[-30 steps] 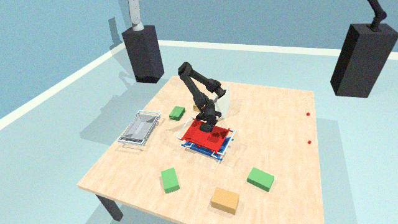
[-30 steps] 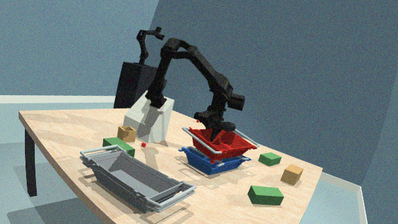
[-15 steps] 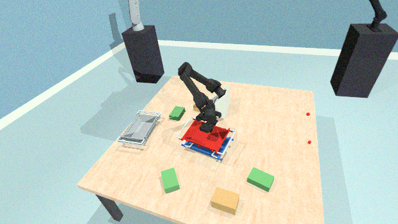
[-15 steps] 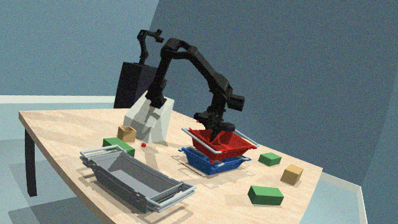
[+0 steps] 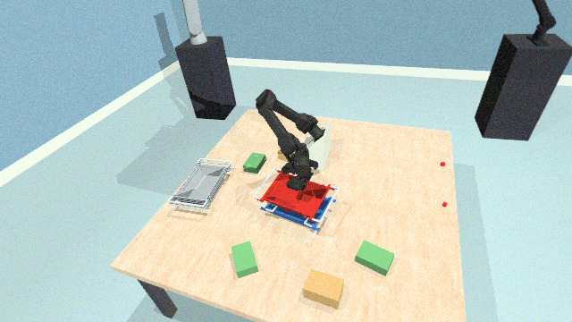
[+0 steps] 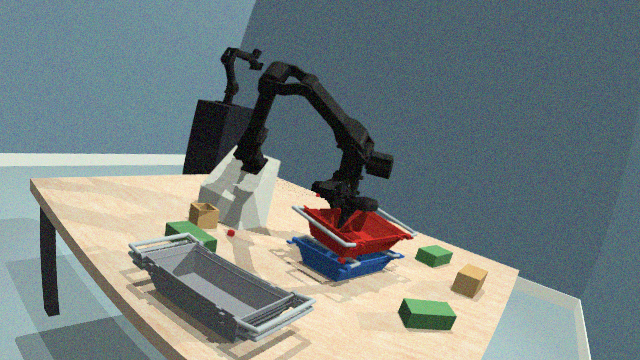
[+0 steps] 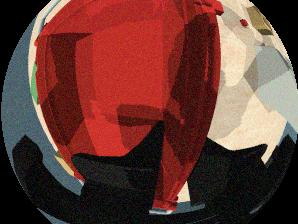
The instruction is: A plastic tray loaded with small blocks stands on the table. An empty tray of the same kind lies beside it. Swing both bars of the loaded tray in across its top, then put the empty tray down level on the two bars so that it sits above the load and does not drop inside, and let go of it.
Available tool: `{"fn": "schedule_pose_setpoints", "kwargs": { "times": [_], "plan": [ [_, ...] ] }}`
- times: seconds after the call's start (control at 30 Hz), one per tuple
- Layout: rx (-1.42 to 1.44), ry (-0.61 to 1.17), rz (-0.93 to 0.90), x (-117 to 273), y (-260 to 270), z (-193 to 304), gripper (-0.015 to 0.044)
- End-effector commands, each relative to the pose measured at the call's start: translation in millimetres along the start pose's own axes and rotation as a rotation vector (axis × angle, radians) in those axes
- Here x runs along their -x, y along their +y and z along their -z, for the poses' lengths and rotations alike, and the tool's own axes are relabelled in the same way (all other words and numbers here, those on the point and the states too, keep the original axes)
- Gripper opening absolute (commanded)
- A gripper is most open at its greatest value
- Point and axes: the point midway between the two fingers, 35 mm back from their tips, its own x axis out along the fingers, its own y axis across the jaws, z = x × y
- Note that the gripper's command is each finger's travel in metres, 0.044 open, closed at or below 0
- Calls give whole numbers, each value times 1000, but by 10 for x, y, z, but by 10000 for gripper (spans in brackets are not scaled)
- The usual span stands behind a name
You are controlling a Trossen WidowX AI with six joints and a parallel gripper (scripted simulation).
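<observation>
Desk [image 5: 402, 188] [image 6: 100, 200] [image 7: 245, 115]: one, wooden. Arm [image 5: 277, 125] [image 6: 330, 105]: black. Grey tray [image 5: 216, 181] [image 6: 185, 290]: by the desk's left edge, top view. Blue tray [image 5: 290, 216] [image 6: 322, 262]: inward from that edge. Red tray [image 5: 286, 197] [image 6: 380, 237] [image 7: 130, 60]: above the blue; contact cannot be told. Pincer [image 5: 297, 184] [image 6: 345, 222] [image 7: 170, 124]: narrow, holding the red tray's wall. Two red cubes [image 5: 442, 164]: near the right edge.
</observation>
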Motion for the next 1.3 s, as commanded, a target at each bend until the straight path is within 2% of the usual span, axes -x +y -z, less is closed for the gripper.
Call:
{"fn": "schedule_pose_setpoints", "kwargs": {
  "times": [0.0,0.87,1.27],
  "plan": [
    [14,0,31,-62,-65,-11,0],
    [1,0,2,-8,-4,-1,0],
    [14,0,31,-137,-90,-7,0]
  ]
}}
